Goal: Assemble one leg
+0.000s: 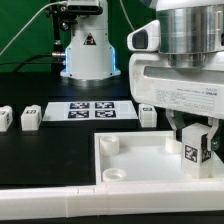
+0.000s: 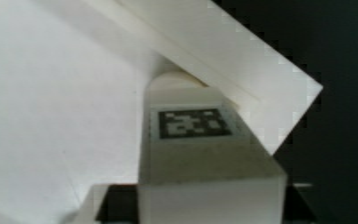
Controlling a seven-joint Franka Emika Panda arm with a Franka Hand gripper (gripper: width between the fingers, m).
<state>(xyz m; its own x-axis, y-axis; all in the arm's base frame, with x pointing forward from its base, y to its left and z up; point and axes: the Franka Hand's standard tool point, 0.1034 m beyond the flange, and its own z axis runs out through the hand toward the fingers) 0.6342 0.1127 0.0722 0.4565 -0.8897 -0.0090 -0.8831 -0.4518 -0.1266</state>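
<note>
My gripper [image 1: 196,138] is shut on the leg [image 1: 195,152], a small white block with a black-and-white tag on its face. I hold it upright over the right part of the large white panel [image 1: 130,165], near the panel's right rim. I cannot tell whether it touches the panel. In the wrist view the leg [image 2: 202,150] fills the middle between my gripper [image 2: 202,203] jaws. Its tag faces the camera, and the white panel [image 2: 60,110] and its raised rim lie beyond it.
Two more white legs [image 1: 30,117] stand on the black table at the exterior view's left, and another [image 1: 148,116] stands behind the panel. The marker board [image 1: 90,110] lies in front of the robot base [image 1: 88,50]. A long white rail [image 1: 50,205] runs along the front edge.
</note>
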